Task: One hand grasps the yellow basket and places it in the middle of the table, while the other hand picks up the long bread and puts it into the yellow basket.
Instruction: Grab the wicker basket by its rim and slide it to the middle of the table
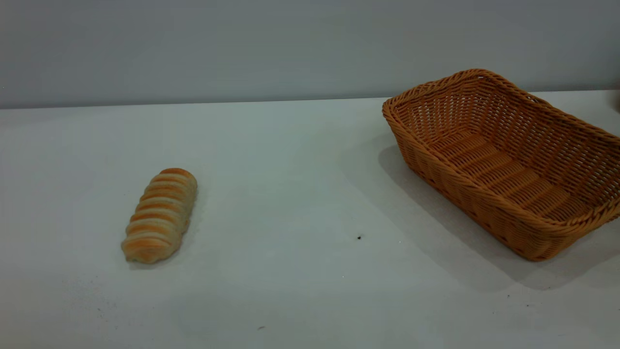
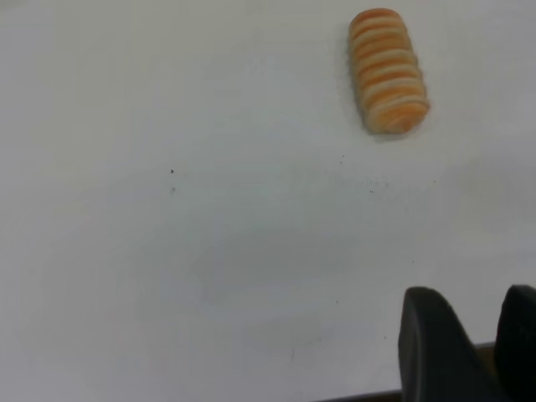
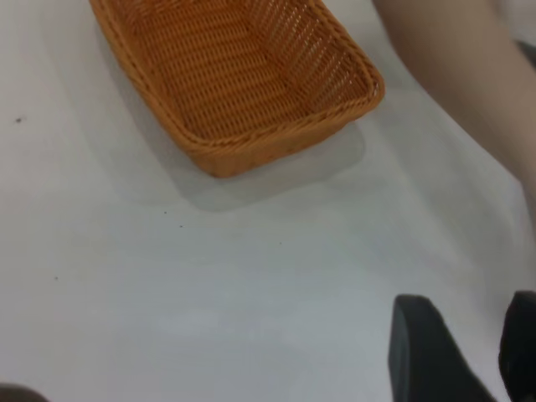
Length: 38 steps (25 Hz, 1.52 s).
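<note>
The long bread [image 1: 160, 215], a pale loaf with golden-orange ridges, lies on the left part of the white table [image 1: 300, 203]. The yellow basket [image 1: 503, 160], woven and orange-tan, stands empty at the table's right side, turned at an angle. Neither gripper shows in the exterior view. In the left wrist view my left gripper [image 2: 470, 290] is open with nothing between its fingers and hovers near a table edge, well away from the bread [image 2: 388, 71]. In the right wrist view my right gripper [image 3: 462, 297] is open and empty, a good way from the basket [image 3: 243, 75].
A grey wall rises behind the table's far edge. A few tiny dark specks [image 1: 359, 237] dot the tabletop between bread and basket. A blurred tan band [image 3: 469, 75] runs beside the basket in the right wrist view.
</note>
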Tool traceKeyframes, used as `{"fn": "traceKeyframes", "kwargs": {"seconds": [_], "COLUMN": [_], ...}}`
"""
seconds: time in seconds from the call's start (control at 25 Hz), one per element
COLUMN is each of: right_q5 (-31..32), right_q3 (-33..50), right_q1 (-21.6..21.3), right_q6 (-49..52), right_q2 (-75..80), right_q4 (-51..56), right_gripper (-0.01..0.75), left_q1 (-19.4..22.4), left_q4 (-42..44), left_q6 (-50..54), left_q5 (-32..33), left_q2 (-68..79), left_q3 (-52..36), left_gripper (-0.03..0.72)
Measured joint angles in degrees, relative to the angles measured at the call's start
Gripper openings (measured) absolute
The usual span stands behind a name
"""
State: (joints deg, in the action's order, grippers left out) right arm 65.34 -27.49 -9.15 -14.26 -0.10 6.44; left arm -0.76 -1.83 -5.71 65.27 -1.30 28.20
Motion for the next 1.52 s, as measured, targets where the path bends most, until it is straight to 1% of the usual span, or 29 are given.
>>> {"fn": "traceKeyframes", "kwargs": {"seconds": [1.24, 1.52], "right_q5": [0.00, 0.00], "right_q3": [0.00, 0.00], "right_q1": [0.00, 1.16], "right_q6": [0.00, 0.00], "right_q2": [0.00, 2.91], "right_q4": [0.00, 0.00], "right_gripper": [0.266, 0.266], "left_q1": [0.00, 0.00], "left_q4": [0.00, 0.00], "left_q6": [0.00, 0.00], "left_q5": [0.00, 0.00], "left_q2": [0.00, 0.00], "left_q3": [0.00, 0.00], "left_gripper": [0.242, 0.242]}}
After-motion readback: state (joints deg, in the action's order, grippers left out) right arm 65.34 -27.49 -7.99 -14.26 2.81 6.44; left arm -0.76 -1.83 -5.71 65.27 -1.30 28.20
